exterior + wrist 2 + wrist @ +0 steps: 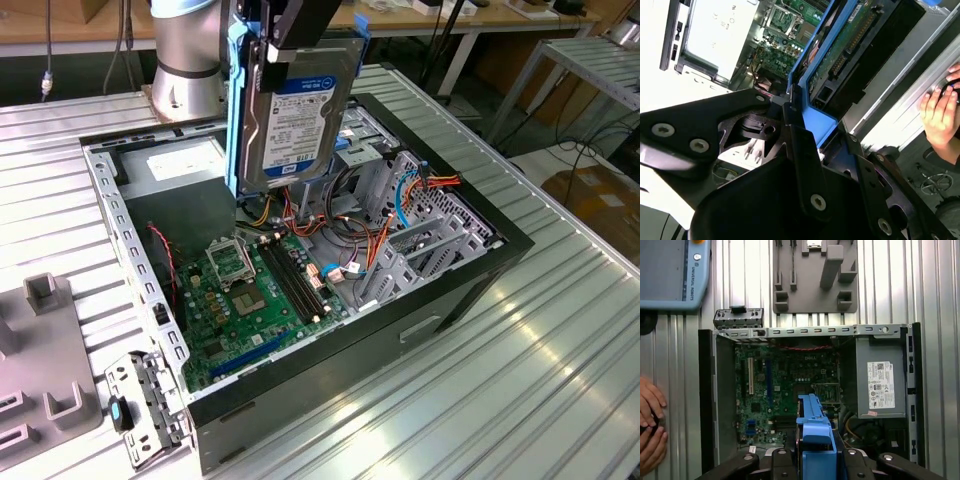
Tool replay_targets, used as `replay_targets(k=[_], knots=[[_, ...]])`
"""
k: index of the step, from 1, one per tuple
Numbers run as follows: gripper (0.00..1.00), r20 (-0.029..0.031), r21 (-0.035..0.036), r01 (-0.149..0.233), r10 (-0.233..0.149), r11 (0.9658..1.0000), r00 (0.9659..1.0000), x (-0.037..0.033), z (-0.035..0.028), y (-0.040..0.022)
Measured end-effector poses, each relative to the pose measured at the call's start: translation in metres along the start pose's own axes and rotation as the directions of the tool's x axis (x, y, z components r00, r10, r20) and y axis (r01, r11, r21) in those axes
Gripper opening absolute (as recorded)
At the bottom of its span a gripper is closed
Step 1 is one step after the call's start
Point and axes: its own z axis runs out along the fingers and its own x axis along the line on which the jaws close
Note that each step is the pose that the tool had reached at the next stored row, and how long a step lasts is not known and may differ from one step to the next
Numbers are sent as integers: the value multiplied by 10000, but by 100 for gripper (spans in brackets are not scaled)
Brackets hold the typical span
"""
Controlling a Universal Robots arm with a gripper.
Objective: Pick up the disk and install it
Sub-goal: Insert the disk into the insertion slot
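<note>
My gripper [287, 35] is shut on the disk [300, 110] and holds it upright in the air over the open computer case [470, 285]. The disk is a dark drive with a white and blue label, and bright blue rails run along its sides. In the second wrist view its green circuit-board side [855, 45] and a blue rail end [815, 112] sit between the black fingers [802, 150]. In the first wrist view the blue rail [815, 435] hangs above the motherboard [790, 385]. The drive cage [430, 235] lies below, toward the exterior view's right.
Orange, red and blue cables [400, 195] cross the case near the cage. The power supply [880, 385] fills one corner. A grey fixture [50, 340] and a small metal bracket [150, 400] lie on the ribbed table. A person's hands [650, 425] rest beside the case, near a pendant [670, 270].
</note>
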Motion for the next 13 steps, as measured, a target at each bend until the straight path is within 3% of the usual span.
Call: replay_targets(k=[5,6,8,12,13], knots=[[37,-3,2,0,0,10000,10000,41,25,-125],[37,0,17,0,0,10000,10000,45,33,-159],[37,0,115,-4,4,9999,10000,53,55,-229],[37,3,137,-4,4,9999,10000,120,95,-261],[37,4,137,-5,5,9999,10000,167,108,-267]])
